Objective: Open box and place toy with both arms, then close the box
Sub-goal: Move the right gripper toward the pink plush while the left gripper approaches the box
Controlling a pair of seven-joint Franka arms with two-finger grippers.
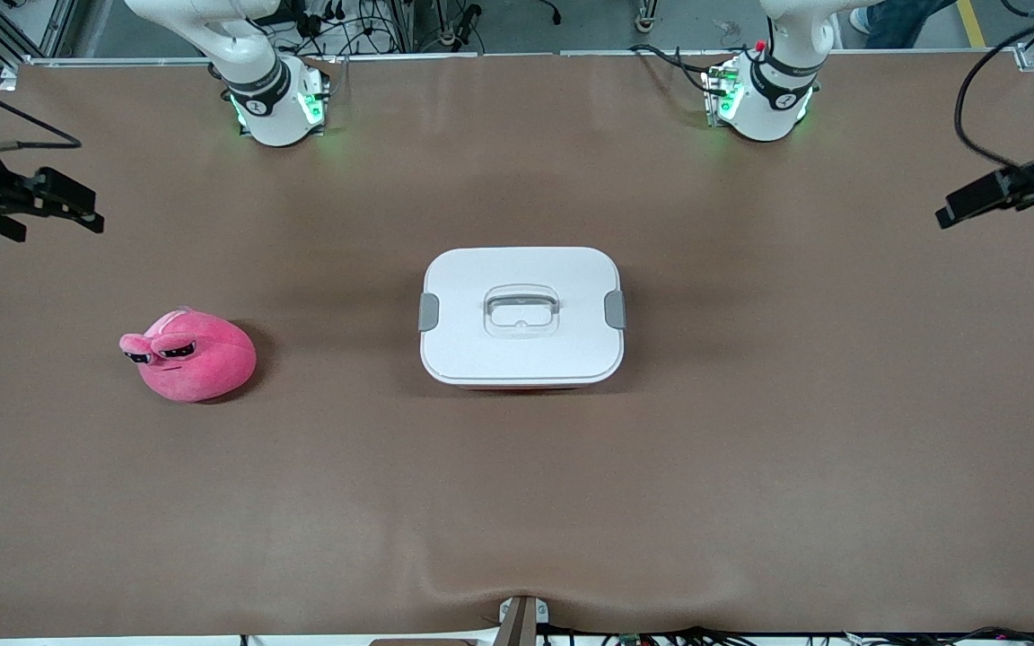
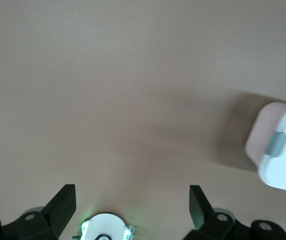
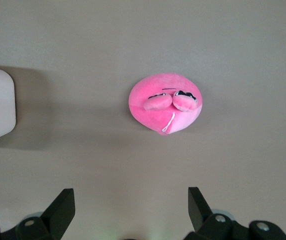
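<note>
Front view: the box sat lidded at mid-table, the toy toward the right arm's end. Left wrist view: the left gripper hung spread wide, holding nothing. Right wrist view: the right gripper likewise gaped empty above the toy.

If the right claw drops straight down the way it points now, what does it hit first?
Probably bare table. The open right claw points down beside the toy, which lies off its line; depth is uncertain.

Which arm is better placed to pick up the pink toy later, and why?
The right arm. The toy lies toward its end of the table, and the open right gripper looks down on it. The open left gripper sees only the closed box.
</note>
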